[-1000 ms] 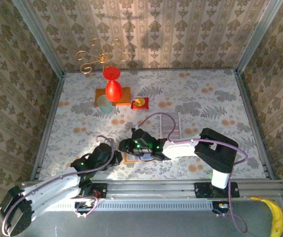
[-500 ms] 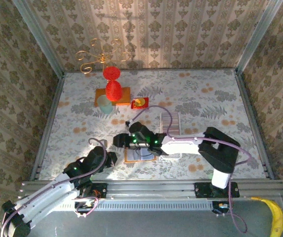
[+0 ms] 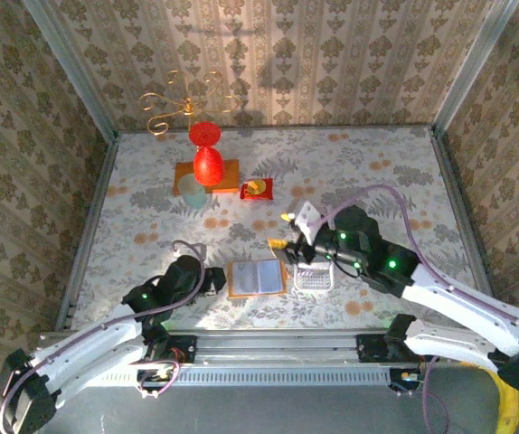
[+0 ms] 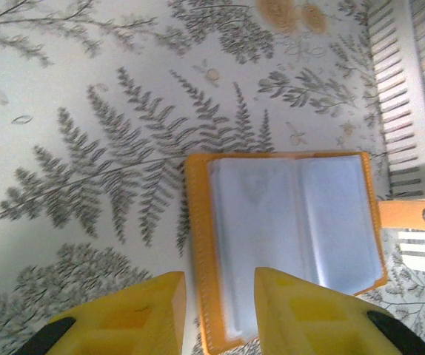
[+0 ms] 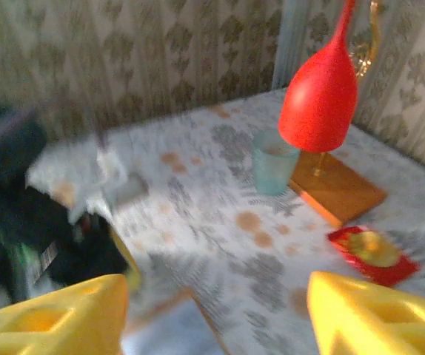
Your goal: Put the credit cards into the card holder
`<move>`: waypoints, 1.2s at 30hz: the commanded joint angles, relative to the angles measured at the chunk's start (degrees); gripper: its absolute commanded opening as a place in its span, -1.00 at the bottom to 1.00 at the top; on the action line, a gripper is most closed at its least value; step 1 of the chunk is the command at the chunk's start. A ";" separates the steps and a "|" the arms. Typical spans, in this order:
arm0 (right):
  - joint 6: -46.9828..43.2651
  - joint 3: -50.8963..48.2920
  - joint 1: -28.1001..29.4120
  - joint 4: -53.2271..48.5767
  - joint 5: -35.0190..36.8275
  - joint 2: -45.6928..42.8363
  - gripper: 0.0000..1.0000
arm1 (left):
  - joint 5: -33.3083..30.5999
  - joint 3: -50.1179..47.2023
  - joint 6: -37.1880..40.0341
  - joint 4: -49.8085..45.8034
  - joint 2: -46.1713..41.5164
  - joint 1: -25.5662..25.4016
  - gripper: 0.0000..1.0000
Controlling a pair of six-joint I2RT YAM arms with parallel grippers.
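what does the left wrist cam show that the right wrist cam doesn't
Left wrist: the card holder lying open and flat, with a white slotted rack beside it. Right wrist: a red ornament on a wooden base, a cup, a red packet, the wall and a blurred dark arm. Both: the floral table cover and yellow jaws standing apart, wider on the right. An orange edge low in the right wrist view may be the holder; too blurred to tell.
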 commanded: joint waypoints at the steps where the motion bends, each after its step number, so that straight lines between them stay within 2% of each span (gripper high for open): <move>1: -31.61 0.52 0.14 -20.81 0.24 -0.62 0.53 | 1.89 1.74 2.77 6.19 2.32 0.08 -0.39; 4: -42.14 -1.16 -1.04 -27.04 4.55 -0.30 0.53 | 2.77 1.65 4.20 7.80 3.36 0.14 -0.33; 9: -49.38 -4.38 -7.91 -21.85 7.26 2.37 0.48 | 3.78 1.10 6.22 6.48 3.29 0.05 -0.29; 12: -52.40 -6.11 -9.14 -18.21 10.44 6.43 0.49 | 3.86 -0.38 6.15 6.65 2.32 0.06 -0.28; 18: -52.13 -7.39 -9.10 -12.49 10.46 13.06 0.65 | 3.52 -1.92 5.61 5.41 -0.84 0.04 -0.28; 22: -51.54 -8.21 -9.07 -9.67 10.56 16.32 0.67 | 2.90 -3.08 4.93 4.91 -2.80 0.01 -0.28; 28: -49.56 -9.21 -8.70 -4.86 12.43 20.84 0.48 | 2.83 -3.27 4.20 3.88 -4.38 0.06 -0.29; 36: -51.36 -10.01 -8.34 -7.91 11.01 20.97 0.48 | 3.07 -3.80 3.47 3.41 -4.71 0.06 -0.31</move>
